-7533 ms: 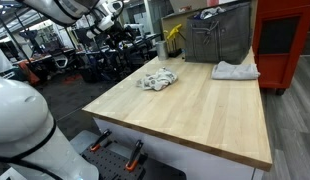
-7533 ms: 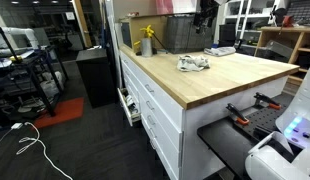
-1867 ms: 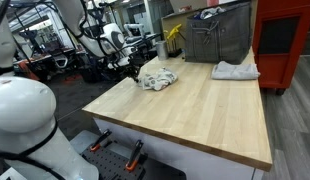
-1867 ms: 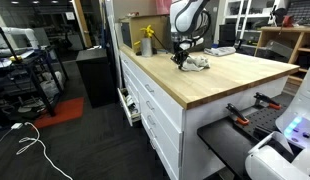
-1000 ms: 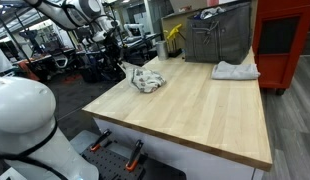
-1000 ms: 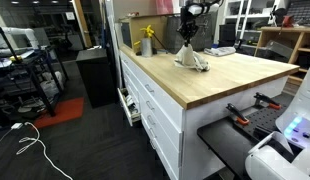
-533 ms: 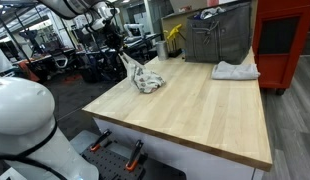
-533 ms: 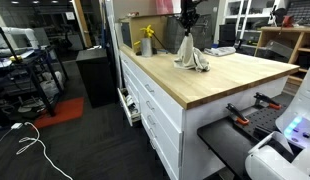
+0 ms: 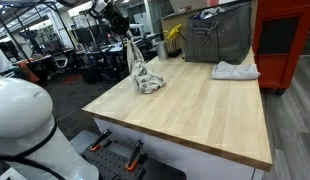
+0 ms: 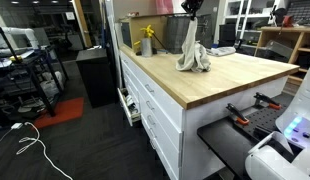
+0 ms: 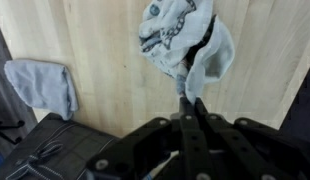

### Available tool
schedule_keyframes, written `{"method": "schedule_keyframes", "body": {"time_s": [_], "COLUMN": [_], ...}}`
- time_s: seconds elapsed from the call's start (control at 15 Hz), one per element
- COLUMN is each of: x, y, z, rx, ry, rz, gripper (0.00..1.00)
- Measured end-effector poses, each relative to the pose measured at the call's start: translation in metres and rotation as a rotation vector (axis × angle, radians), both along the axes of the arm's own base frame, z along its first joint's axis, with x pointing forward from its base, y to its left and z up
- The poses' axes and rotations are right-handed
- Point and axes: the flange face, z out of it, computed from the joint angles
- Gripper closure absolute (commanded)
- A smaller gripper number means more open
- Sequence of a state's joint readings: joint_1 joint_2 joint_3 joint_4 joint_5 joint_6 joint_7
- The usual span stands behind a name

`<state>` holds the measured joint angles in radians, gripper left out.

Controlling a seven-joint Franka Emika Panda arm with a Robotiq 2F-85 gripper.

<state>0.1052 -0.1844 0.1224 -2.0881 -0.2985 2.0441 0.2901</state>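
While your gripper (image 11: 187,100) pinches one corner of the patterned cloth (image 11: 180,40) between nearly closed jaws, the cloth hangs stretched below it, its lower folds resting on the wooden table (image 9: 205,110), well apart from the grey towel (image 9: 235,70).

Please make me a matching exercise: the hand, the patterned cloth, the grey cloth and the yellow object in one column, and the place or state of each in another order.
1 hand
2 patterned cloth
3 grey cloth
4 yellow object

A lies near the red cabinet
B shut on a cloth corner
C stands beside the metal bin
D hangs, lower end on the table

Pairs: 1-B, 2-D, 3-A, 4-C
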Motion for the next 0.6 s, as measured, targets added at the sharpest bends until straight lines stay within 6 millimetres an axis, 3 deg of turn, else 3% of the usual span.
{"method": "schedule_keyframes", "body": {"time_s": [0.33,0.6], "x": [0.005,0.005], "y": [-0.014,-0.013], "z": [0.028,0.029], "rx": [-0.037,-0.038], "ry": [-0.05,-0.051], "rz": [-0.031,-0.032], "gripper": [0.95,0.95]}}
